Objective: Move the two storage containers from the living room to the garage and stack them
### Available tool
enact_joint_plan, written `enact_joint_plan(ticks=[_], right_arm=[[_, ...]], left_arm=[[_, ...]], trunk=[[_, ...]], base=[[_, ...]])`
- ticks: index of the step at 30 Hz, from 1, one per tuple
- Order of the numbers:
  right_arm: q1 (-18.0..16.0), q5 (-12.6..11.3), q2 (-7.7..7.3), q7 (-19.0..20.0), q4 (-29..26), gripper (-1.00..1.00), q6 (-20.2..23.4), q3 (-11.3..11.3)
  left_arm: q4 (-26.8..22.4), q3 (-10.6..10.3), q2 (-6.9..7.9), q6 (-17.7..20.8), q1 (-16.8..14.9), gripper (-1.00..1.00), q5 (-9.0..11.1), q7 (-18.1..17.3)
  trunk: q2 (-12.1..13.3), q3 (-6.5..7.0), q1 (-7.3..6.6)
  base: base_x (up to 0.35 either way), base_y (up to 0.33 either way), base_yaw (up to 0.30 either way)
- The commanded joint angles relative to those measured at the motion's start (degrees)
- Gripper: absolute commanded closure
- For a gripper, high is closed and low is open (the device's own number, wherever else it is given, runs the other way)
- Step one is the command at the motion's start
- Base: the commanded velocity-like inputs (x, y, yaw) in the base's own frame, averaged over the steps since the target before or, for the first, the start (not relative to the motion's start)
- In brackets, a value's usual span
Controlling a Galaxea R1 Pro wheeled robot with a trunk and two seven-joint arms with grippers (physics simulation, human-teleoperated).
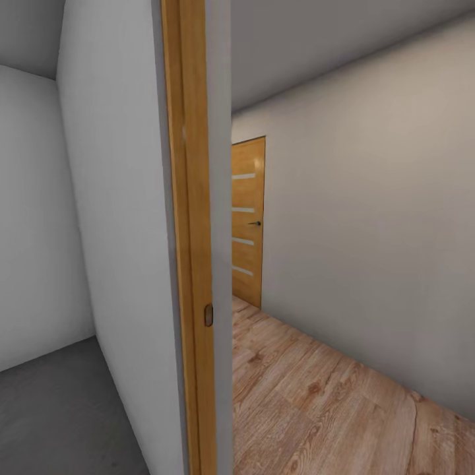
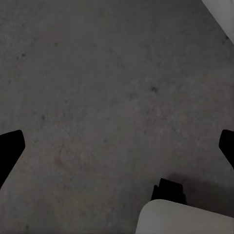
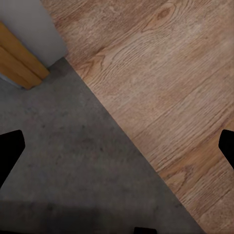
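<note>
The two storage containers are out of view. I stand at a doorway. To its left lies the dark-grey concrete floor (image 1: 53, 409) of a bare white-walled room, the garage (image 1: 33, 231). My left gripper (image 2: 117, 151) hangs open over that concrete floor (image 2: 97, 97), its black fingertips (image 2: 9, 148) far apart with nothing between them. My right gripper (image 3: 117, 151) is open too, empty, above the line where concrete (image 3: 73, 161) meets light wood planks (image 3: 161, 73).
A wooden door frame post (image 1: 188, 264) with its white wall end stands close ahead, splitting the view. Right of it a corridor with wood-plank flooring (image 1: 316, 402) runs to a closed wooden door (image 1: 248, 224). A white part of my body (image 2: 185, 219) is below the left gripper.
</note>
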Motion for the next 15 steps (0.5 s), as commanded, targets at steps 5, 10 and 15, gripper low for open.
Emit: enact_joint_plan(ticks=[5,10,15], right_arm=[[0.0,0.3,0.02,0.0,0.3,-1.0,-0.4,0.0],[0.2,0.3,0.02,0.0,0.3,-1.0,-0.4,0.0],[1.4,0.3,0.01,0.0,0.3,-1.0,-0.4,0.0]], left_arm=[[0.3,-0.2,0.0,-0.5,-0.1,-1.0,0.6,-0.1],[0.3,-0.2,0.0,-0.5,-0.1,-1.0,0.6,-0.1],[0.3,-0.2,0.01,-0.5,-0.1,-1.0,0.6,-0.1]], trunk=[[0.0,-0.07,0.0],[0.0,-0.07,0.0],[0.0,-0.07,0.0]], base=[[0.0,0.0,0.0],[0.0,0.0,0.0],[0.0,0.0,0.0]])
